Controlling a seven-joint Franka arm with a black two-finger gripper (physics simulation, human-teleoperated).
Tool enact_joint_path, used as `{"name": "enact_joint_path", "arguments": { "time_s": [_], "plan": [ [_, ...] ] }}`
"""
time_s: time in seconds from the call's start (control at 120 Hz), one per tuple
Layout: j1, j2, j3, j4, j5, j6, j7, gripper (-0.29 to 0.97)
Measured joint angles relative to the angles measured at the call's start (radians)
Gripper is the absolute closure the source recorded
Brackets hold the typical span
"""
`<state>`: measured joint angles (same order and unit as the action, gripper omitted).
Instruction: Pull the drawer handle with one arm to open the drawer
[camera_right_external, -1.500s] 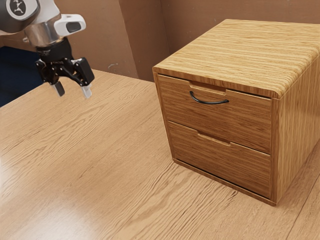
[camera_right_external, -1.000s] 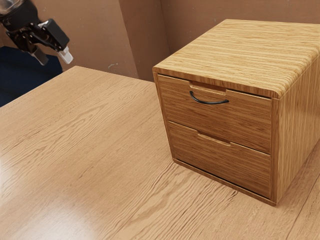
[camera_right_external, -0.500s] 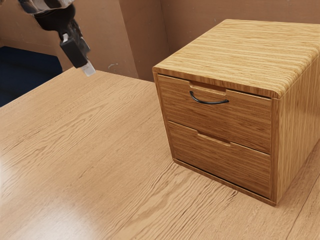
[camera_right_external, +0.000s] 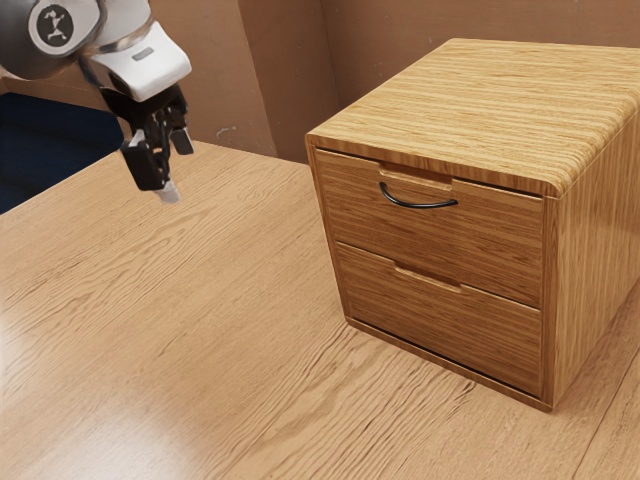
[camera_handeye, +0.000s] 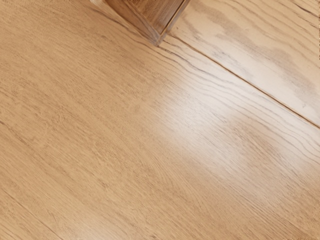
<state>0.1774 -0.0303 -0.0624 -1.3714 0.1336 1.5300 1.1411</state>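
At the exterior view's left, over the worktop (camera_right_external: 200, 330): our hand (camera_right_external: 163, 178) — newly lowered and turned, its spread we cannot tell — well apart from the handle (camera_right_external: 417, 203) on the shut top drawer (camera_right_external: 470, 235); reach pending.

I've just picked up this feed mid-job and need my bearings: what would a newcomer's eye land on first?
The striped light-wood two-drawer cabinet dominates the exterior view's right, both drawer fronts looking flush, with a thin curved black handle on the upper drawer. The black gripper hangs above the wooden table at the upper left, well apart from that handle.
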Motion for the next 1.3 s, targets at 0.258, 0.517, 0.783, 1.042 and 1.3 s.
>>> {"name": "enact_joint_path", "arguments": {
  "time_s": [0.258,0.517,0.783,1.042,1.3],
  "plan": [
    [-0.017,0.031,-0.111,-0.009,0.037,0.044,0.120,0.02],
    [-0.022,0.031,-0.235,-0.015,0.045,0.051,0.198,0.02],
    [-0.124,0.060,-0.268,0.000,0.080,0.097,0.248,0.02],
    [-0.071,0.081,-0.266,0.001,0.112,0.153,0.279,0.02],
    [-0.040,0.091,-0.269,0.000,0.116,0.169,0.297,0.02]
  ]
}}
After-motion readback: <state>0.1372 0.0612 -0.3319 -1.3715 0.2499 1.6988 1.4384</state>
